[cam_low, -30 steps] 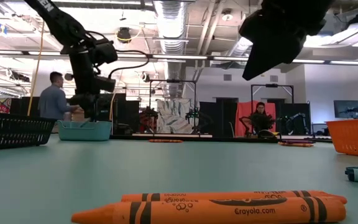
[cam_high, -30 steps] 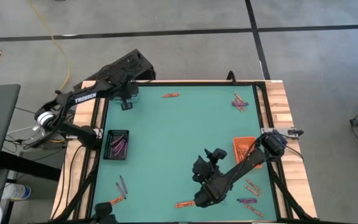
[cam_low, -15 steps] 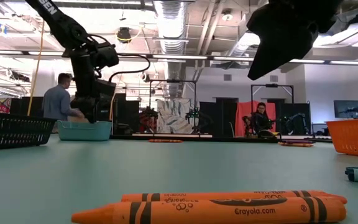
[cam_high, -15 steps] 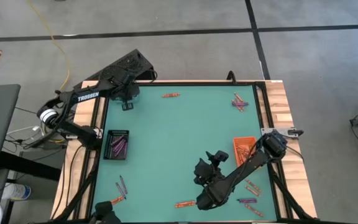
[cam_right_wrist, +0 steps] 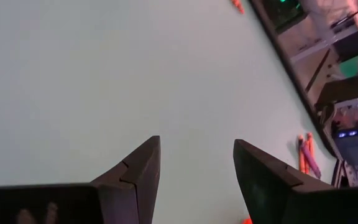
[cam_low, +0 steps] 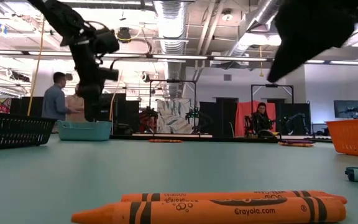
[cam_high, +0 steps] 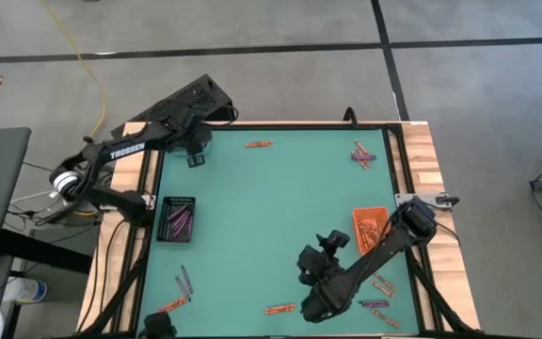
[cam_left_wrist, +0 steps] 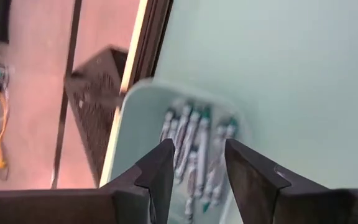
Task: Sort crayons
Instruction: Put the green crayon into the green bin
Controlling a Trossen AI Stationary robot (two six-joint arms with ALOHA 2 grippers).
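My left gripper hangs open over the teal tray at the table's far left corner, nothing between its fingers. Several pale blue-grey crayons lie in that tray. My right gripper hovers open above the bare mat, near the front right. Right below it in the high view, two orange crayons lie side by side on the mat, close in the low view's foreground. More crayons lie loose: one orange at the far edge, a cluster at the far right.
A black tray with purple crayons stands at the left edge, an orange tray at the right. Loose crayons lie at the near left and near right. The mat's middle is bare.
My left gripper has risen a little above the teal tray. My right gripper has shifted slightly toward the table's near right.
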